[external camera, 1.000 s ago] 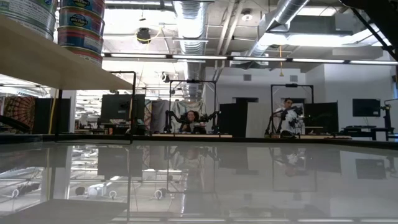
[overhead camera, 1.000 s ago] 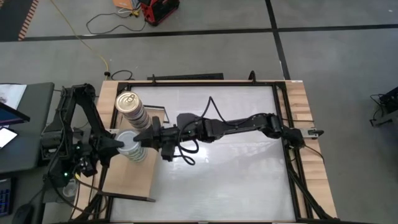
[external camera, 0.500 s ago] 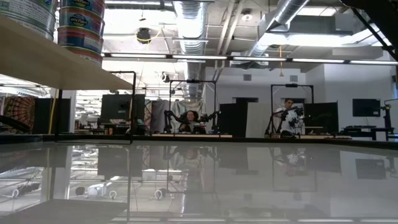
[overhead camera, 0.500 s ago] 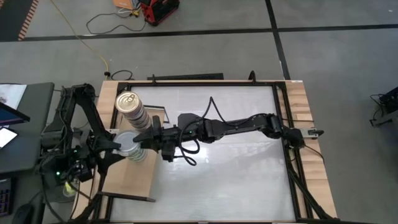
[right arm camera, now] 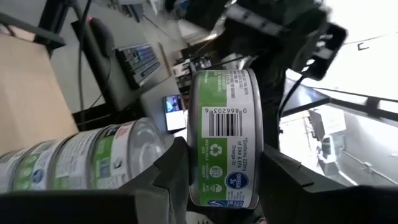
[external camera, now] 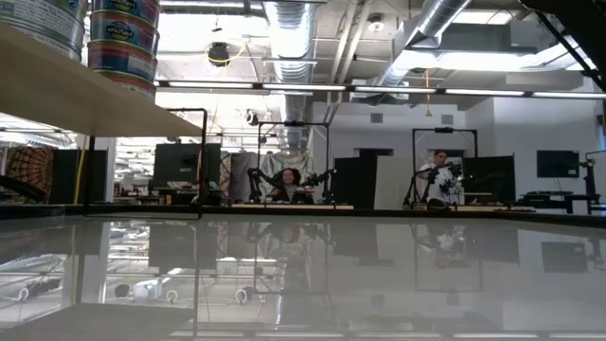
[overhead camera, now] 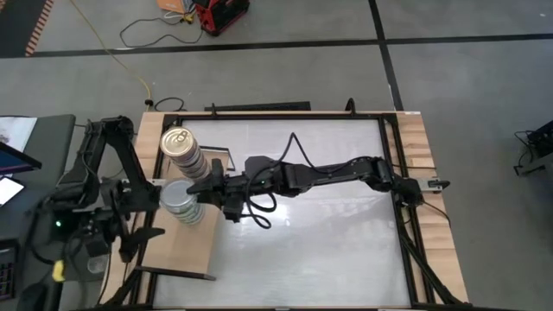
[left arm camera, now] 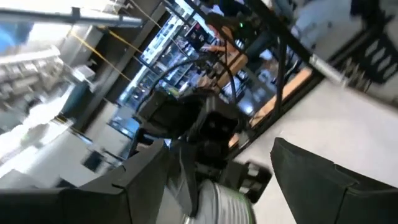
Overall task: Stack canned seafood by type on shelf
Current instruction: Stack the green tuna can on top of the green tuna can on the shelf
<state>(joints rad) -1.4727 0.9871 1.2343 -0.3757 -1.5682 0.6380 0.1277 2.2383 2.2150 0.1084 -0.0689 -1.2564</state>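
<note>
The shelf is at the table's left and carries two stacks of canned seafood: a gold-topped stack and a silver-topped stack. My right gripper reaches in from the right and is shut on a green-labelled tin over the silver-topped stack. My left gripper stands open off the stack's left side and touches nothing. In the left wrist view that tin shows between its spread fingers. The low view shows the shelf board and blue-labelled tins. My right gripper pinches the tin by its two flat faces, near the rim toward the table's right. One finger lies on the top face, and the other finger is under the tin, between it and the stack. The fingers come level from the right. The tin sits level.
Bare white tabletop stretches right of the shelf, under my right arm and its looped cable. A desk with a screen stands left of the table. People sit at benches in the room behind.
My left gripper has opened, drawn back from the silver-topped tin toward the table's left edge, risen a little and rolled. My right gripper and the tin have kept still.
</note>
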